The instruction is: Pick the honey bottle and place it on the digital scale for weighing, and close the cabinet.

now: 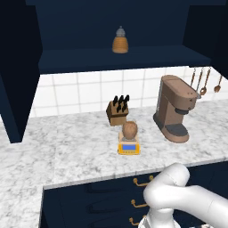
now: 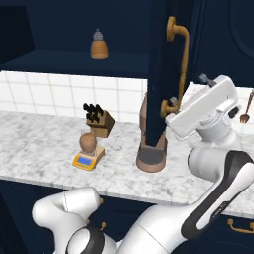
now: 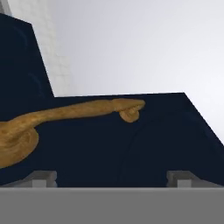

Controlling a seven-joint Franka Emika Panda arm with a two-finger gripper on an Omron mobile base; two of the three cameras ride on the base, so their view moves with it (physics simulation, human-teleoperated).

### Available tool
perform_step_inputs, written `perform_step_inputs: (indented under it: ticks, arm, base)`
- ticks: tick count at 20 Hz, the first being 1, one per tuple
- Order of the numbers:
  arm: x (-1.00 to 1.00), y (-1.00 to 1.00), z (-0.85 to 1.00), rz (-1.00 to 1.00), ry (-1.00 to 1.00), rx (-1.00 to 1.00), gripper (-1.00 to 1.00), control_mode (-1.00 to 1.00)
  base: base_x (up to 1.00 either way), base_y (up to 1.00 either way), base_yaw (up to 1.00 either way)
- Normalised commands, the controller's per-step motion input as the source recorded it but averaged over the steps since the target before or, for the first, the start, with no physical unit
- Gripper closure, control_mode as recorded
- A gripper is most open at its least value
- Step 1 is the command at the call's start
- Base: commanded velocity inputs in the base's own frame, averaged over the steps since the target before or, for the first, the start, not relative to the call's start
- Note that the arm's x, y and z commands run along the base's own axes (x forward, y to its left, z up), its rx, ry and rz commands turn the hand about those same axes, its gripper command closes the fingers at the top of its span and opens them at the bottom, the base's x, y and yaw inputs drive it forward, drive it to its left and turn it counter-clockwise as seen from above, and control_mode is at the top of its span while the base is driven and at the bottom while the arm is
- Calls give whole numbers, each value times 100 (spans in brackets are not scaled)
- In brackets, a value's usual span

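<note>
A round brown object is being carried by the digital scale (image 1: 128, 147), which is lying on the marble counter (image 1: 62, 151) just in front of the wooden knife block (image 1: 117, 111). The brown coffee machine (image 1: 174, 109) is being seen to the right of the scale, apart from it.

The cabinet (image 1: 111, 26) is being shown open, with a small orange beehive-shaped bottle (image 1: 120, 41) standing on its shelf. In the right base view, one cabinet door (image 2: 161, 69) is being seen swung outward, edge on, with its curved brass handle (image 2: 179, 64) facing the arm. The gripper (image 2: 174, 106) is being held right at the lower end of that handle. In the hand view, the fingertips (image 3: 42, 178) are being shown spread wide against the dark door panel, with nothing pinched between them.
</note>
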Motion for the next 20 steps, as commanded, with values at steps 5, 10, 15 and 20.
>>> perform_step_inputs:
  ticks: [5,10,15,20]
  arm:
    - [27,100,-2,-23,8,-43,-100,-100]
    - [47,100,-8,-40,13,-30,-100,-100]
    - [75,100,-7,-38,10,-20,-100,-100]
    - [100,100,-18,-30,10,-13,-100,-100]
  base:
    - [0,0,0]
    - [0,0,0]
    - [0,0,0]
    - [0,0,0]
